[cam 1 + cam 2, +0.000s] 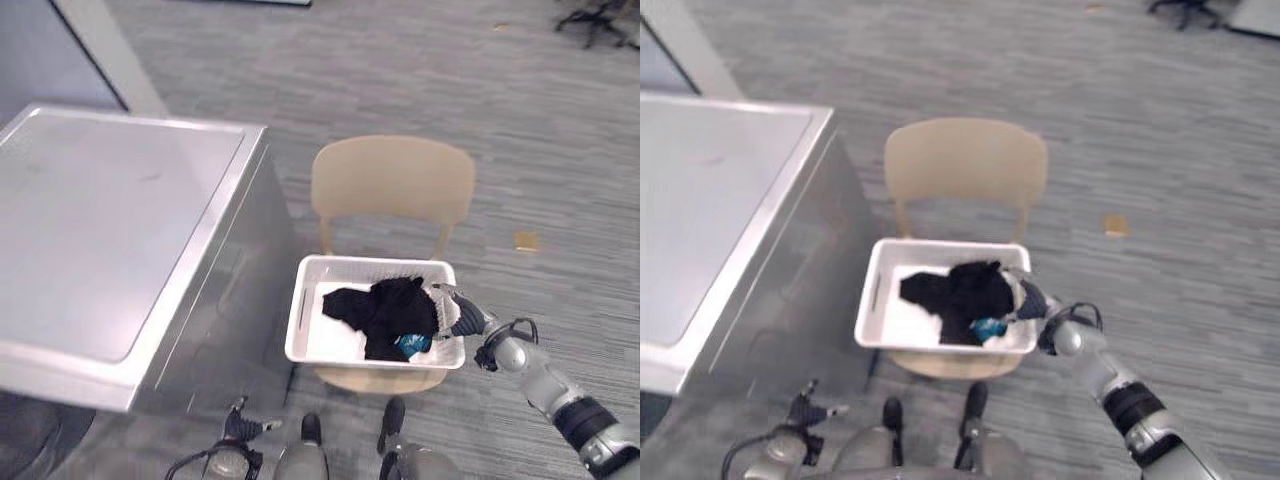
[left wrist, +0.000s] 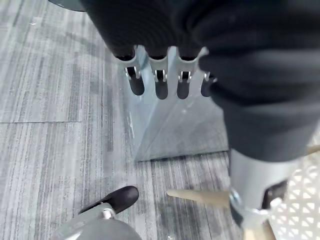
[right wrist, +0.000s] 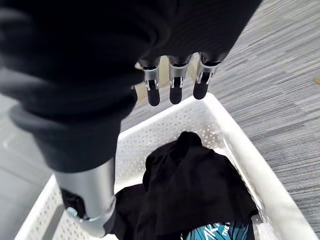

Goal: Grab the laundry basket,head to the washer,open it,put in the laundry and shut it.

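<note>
Early stage: laundry basket (image 1: 310,340) with dark laundry (image 1: 390,310) on chair (image 1: 392,180) beside closed washer (image 1: 110,240), right hand (image 1: 462,312) at rim, fingers relaxed, grasping nothing; left hand (image 2: 160,80) low, relaxed; everything pending.

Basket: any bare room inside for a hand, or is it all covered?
Inside the laundry basket the white bottom is bare along the wall nearest the washer and toward the near corner on that side. The black laundry crowds the middle and the other side, where the right hand hangs at the rim. The washer's flat lid is bare too.
</note>
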You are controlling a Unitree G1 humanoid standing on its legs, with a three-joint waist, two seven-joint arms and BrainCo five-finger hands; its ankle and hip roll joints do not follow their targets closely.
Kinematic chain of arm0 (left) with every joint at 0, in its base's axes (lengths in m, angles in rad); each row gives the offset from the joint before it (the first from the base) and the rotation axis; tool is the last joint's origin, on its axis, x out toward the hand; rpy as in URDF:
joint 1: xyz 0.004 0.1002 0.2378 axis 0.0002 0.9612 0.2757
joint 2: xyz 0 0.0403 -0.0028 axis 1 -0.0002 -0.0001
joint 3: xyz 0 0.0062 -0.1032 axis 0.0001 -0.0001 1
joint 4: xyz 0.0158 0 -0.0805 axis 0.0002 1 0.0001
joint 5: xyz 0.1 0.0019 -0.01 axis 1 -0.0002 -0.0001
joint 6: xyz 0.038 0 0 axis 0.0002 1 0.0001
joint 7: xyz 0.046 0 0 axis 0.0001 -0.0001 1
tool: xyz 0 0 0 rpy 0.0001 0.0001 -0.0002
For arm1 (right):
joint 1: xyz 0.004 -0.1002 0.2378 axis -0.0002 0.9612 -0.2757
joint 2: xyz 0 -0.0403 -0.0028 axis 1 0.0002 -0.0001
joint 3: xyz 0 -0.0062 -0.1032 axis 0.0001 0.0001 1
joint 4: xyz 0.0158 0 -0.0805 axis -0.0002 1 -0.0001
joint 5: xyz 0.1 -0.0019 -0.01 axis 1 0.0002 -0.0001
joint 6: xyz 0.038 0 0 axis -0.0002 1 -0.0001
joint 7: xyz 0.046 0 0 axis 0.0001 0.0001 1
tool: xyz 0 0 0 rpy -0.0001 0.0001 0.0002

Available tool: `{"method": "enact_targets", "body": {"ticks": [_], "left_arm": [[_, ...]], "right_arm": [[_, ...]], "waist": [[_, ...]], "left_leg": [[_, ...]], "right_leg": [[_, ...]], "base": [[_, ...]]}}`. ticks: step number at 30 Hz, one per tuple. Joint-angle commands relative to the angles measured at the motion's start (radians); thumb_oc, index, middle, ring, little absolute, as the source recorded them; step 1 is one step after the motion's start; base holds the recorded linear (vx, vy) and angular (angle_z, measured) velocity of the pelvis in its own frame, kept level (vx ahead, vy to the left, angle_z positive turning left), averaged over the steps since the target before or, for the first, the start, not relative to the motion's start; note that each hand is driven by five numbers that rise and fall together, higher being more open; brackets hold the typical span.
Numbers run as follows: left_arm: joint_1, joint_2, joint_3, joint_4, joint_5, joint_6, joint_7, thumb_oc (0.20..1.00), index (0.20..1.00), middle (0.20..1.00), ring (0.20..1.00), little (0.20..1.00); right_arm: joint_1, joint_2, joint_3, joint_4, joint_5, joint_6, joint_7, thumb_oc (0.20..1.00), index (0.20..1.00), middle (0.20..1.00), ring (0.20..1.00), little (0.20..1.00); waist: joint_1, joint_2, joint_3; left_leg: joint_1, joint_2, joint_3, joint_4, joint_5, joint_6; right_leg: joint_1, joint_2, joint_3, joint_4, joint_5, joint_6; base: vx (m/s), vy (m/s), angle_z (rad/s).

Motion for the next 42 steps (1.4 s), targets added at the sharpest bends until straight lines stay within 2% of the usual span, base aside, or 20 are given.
{"method": "enact_targets", "body": {"ticks": [1,2,6,7,8,11,12,13,14,20,21,22,23,24,25,30,31,36,39,42], "left_arm": [[-0.028,0.066,-0.005,0.013,-0.021,-0.020,0.030,1.000,1.000,1.000,1.000,1.000],[-0.030,0.068,-0.001,0.027,-0.027,-0.021,0.032,1.000,1.000,1.000,1.000,1.000],[-0.024,0.083,0.003,0.034,-0.045,-0.031,0.044,1.000,1.000,1.000,1.000,1.000],[-0.042,0.096,0.001,0.040,-0.064,-0.038,0.054,1.000,1.000,1.000,1.000,1.000],[-0.042,0.096,0.001,0.040,-0.064,-0.038,0.054,1.000,1.000,1.000,1.000,1.000],[-0.086,0.115,-0.012,0.022,-0.115,-0.059,0.064,1.000,1.000,1.000,1.000,1.000],[-0.098,0.116,-0.017,0.020,-0.126,-0.063,0.065,1.000,1.000,1.000,1.000,1.000],[-0.101,0.116,-0.016,0.020,-0.126,-0.064,0.065,1.000,1.000,1.000,1.000,1.000],[-0.137,0.117,-0.048,0.012,-0.148,-0.071,0.062,1.000,1.000,1.000,1.000,1.000],[-0.188,0.116,-0.088,0.004,-0.166,-0.079,0.053,1.000,1.000,1.000,1.000,1.000],[-0.189,0.115,-0.092,0.004,-0.165,-0.078,0.051,1.000,1.000,1.000,1.000,1.000],[-0.186,0.114,-0.093,0.004,-0.164,-0.077,0.049,1.000,1.000,1.000,1.000,1.000],[-0.182,0.108,-0.096,0.005,-0.161,-0.076,0.048,1.000,1.000,1.000,1.000,1.000],[-0.182,0.108,-0.096,0.004,-0.161,-0.076,0.048,1.000,1.000,1.000,1.000,1.000],[-0.169,0.098,-0.092,0.005,-0.159,-0.071,0.048,1.000,1.000,1.000,1.000,1.000],[-0.117,0.070,-0.054,-0.005,-0.140,-0.051,0.054,1.000,1.000,1.000,1.000,1.000],[-0.093,0.061,-0.031,-0.025,-0.125,-0.044,0.053,1.000,1.000,1.000,1.000,1.000],[-0.025,0.040,0.027,-0.049,-0.104,-0.021,0.048,1.000,1.000,1.000,1.000,1.000],[0.017,0.033,0.053,-0.059,-0.093,-0.007,0.035,1.000,1.000,1.000,1.000,1.000],[0.053,0.023,0.069,-0.075,-0.096,-0.005,0.026,1.000,1.000,1.000,1.000,1.000]], "right_arm": [[-0.094,0.022,0.033,-0.001,-0.047,-0.006,-0.052,1.000,1.000,1.000,1.000,1.000],[-0.128,0.035,0.051,0.034,-0.057,0.001,-0.052,1.000,1.000,1.000,1.000,1.000],[-0.213,0.055,0.079,0.114,-0.078,0.015,-0.071,1.000,1.000,1.000,1.000,1.000],[-0.298,0.058,0.097,0.182,-0.073,0.030,-0.088,1.000,1.000,1.000,1.000,1.000],[-0.298,0.058,0.097,0.182,-0.073,0.030,-0.088,1.000,1.000,1.000,1.000,1.000],[-0.425,0.038,0.139,0.342,-0.074,0.051,-0.116,1.000,1.000,1.000,1.000,1.000],[-0.447,0.042,0.152,0.388,-0.085,0.060,-0.117,1.000,1.000,1.000,1.000,1.000],[-0.450,0.043,0.152,0.390,-0.084,0.059,-0.119,1.000,1.000,1.000,1.000,1.000],[-0.508,0.072,0.186,0.542,-0.102,0.083,-0.124,1.000,1.000,1.000,1.000,1.000],[-0.561,0.100,0.217,0.647,-0.084,0.091,-0.093,1.000,1.000,1.000,1.000,1.000],[-0.564,0.103,0.219,0.643,-0.075,0.092,-0.089,0.671,0.671,0.671,0.671,0.671],[-0.564,0.101,0.214,0.626,-0.058,0.090,-0.084,0.498,0.498,0.498,0.498,0.498],[-0.553,0.108,0.197,0.600,-0.025,0.085,-0.084,0.200,0.200,0.200,0.200,0.200],[-0.553,0.108,0.197,0.599,-0.025,0.085,-0.084,0.200,0.200,0.200,0.200,0.200],[-0.513,0.119,0.151,0.507,0.073,0.071,-0.085,0.200,0.200,0.200,0.200,0.200],[-0.342,0.117,0.006,0.183,0.234,0.021,-0.096,0.200,0.200,0.200,0.200,0.200],[-0.254,0.108,-0.060,0.037,0.268,-0.005,-0.102,0.200,0.200,0.200,0.200,0.200],[-0.012,0.111,-0.249,-0.280,0.375,-0.067,-0.064,0.200,0.200,0.200,0.200,0.200],[0.088,0.123,-0.322,-0.411,0.444,-0.088,-0.017,0.200,0.200,0.200,0.200,0.200],[0.133,0.154,-0.345,-0.505,0.511,-0.105,0.019,0.200,0.200,0.200,0.200,0.200]], "waist": [[0.003,-0.042,0.026],[0.001,-0.038,0.023],[0.016,-0.019,0.025],[0.028,-0.020,0.037],[0.028,-0.021,0.037],[0.050,-0.012,0.065],[0.055,-0.011,0.073],[0.056,-0.008,0.077],[0.073,0.007,0.101],[0.090,0.033,0.123],[0.091,0.035,0.124],[0.090,0.038,0.123],[0.088,0.038,0.123],[0.088,0.038,0.123],[0.081,0.035,0.122],[0.047,0.015,0.105],[0.029,0.003,0.086],[-0.026,-0.022,0.031],[-0.054,-0.036,-0.018],[-0.068,-0.046,-0.053]], "left_leg": [[-0.115,-0.053,-0.001,0.016,0.021,0.022],[-0.110,-0.055,0.002,0.003,0.007,0.028],[-0.126,-0.074,-0.006,-0.052,0.025,0.043],[-0.155,-0.081,-0.001,-0.071,0.040,0.047],[-0.155,-0.081,-0.001,-0.071,0.040,0.047],[-0.201,-0.083,0.012,-0.091,0.062,0.050],[-0.199,-0.087,0.004,-0.093,0.045,0.044],[-0.214,-0.085,0.011,-0.089,0.066,0.052],[-0.234,-0.096,-0.004,-0.092,0.056,0.045],[-0.273,-0.104,-0.019,-0.095,0.074,0.045],[-0.275,-0.104,-0.021,-0.095,0.075,0.045],[-0.273,-0.105,-0.023,-0.097,0.077,0.045],[-0.270,-0.105,-0.022,-0.100,0.078,0.045],[-0.269,-0.105,-0.022,-0.101,0.078,0.045],[-0.257,-0.104,-0.021,-0.109,0.079,0.045],[-0.197,-0.087,0.000,-0.141,0.089,0.048],[-0.161,-0.083,0.010,-0.151,0.079,0.049],[-0.050,-0.082,0.033,-0.170,0.046,0.057],[0.012,-0.085,0.058,-0.175,0.021,0.062],[0.065,-0.084,0.093,-0.180,-0.002,0.068]], "right_leg": [[0.031,-0.085,0.032,0.135,-0.233,0.066],[-0.002,-0.083,0.033,0.143,-0.229,0.069],[-0.071,-0.086,0.049,0.187,-0.227,0.071],[-0.123,-0.095,0.067,0.225,-0.228,0.067],[-0.123,-0.095,0.067,0.225,-0.228,0.067],[-0.197,-0.110,0.083,0.268,-0.225,0.067],[-0.203,-0.114,0.094,0.285,-0.247,0.073],[-0.214,-0.114,0.085,0.281,-0.224,0.066],[-0.245,-0.122,0.089,0.305,-0.245,0.073],[-0.291,-0.126,0.087,0.316,-0.240,0.076],[-0.295,-0.127,0.086,0.318,-0.240,0.077],[-0.295,-0.127,0.087,0.318,-0.239,0.077],[-0.293,-0.126,0.087,0.316,-0.239,0.078],[-0.293,-0.126,0.087,0.316,-0.239,0.078],[-0.281,-0.122,0.093,0.307,-0.238,0.079],[-0.219,-0.109,0.093,0.254,-0.204,0.082],[-0.183,-0.106,0.096,0.229,-0.200,0.088],[-0.074,-0.100,0.109,0.178,-0.193,0.108],[-0.022,-0.090,0.134,0.137,-0.175,0.121],[0.003,-0.084,0.165,0.117,-0.155,0.140]], "base": [[-0.14,0.019,0.44],[-0.07,0.051,0.12],[0.03,0.099,-0.08],[0.00,0.072,0.14],[0.02,0.131,-0.03],[0.03,0.064,0.01],[-0.03,0.024,0.17],[0.01,-0.011,-0.10],[-0.05,-0.006,-0.05],[-0.02,-0.023,0.14],[0.00,0.000,0.00],[0.00,0.000,0.00],[0.01,-0.006,0.04],[0.00,-0.002,0.11],[0.00,0.002,0.18],[-0.02,0.023,0.04],[0.10,0.025,-0.14],[0.11,0.058,-0.22],[0.12,0.092,-0.29],[0.08,0.124,-0.54]]}}
